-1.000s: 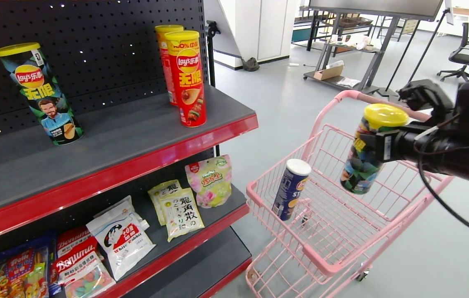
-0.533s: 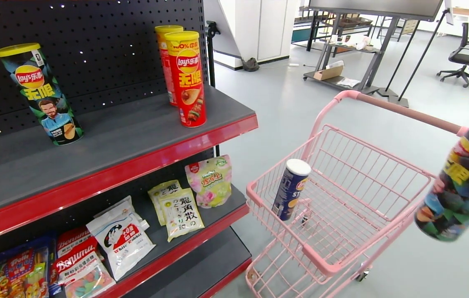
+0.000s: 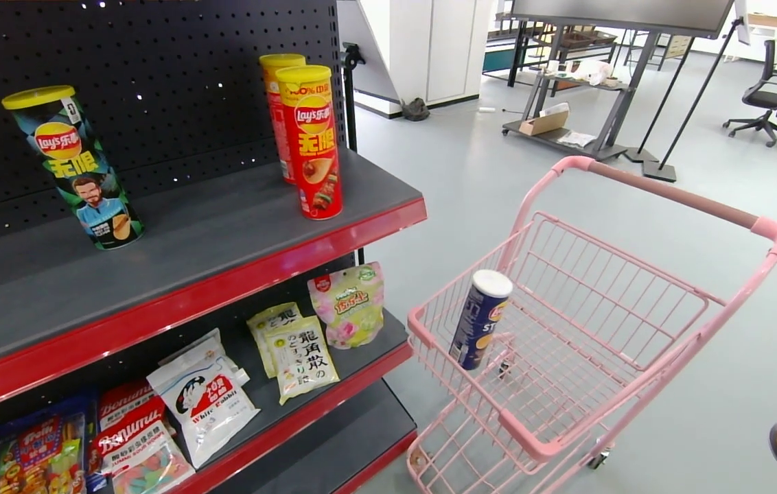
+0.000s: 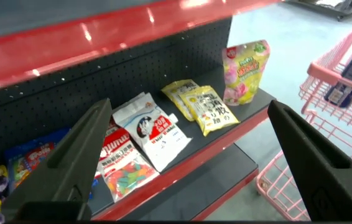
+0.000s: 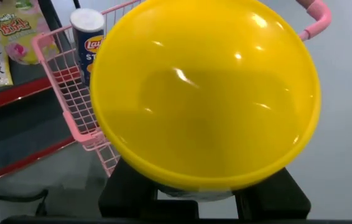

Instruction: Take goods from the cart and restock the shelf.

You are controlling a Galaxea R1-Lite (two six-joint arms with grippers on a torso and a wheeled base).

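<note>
Though outside the cart (image 3: 670,192), yellow-lidded can (image 5: 204,93) in right hand (image 5: 201,198).

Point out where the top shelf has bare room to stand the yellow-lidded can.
The widest bare stretch of the top shelf lies between the green can and the two red cans; the yellow-lidded can should fit there. The front strip ahead of the green can is bare too. The lower shelf is crowded with snack bags.
</note>
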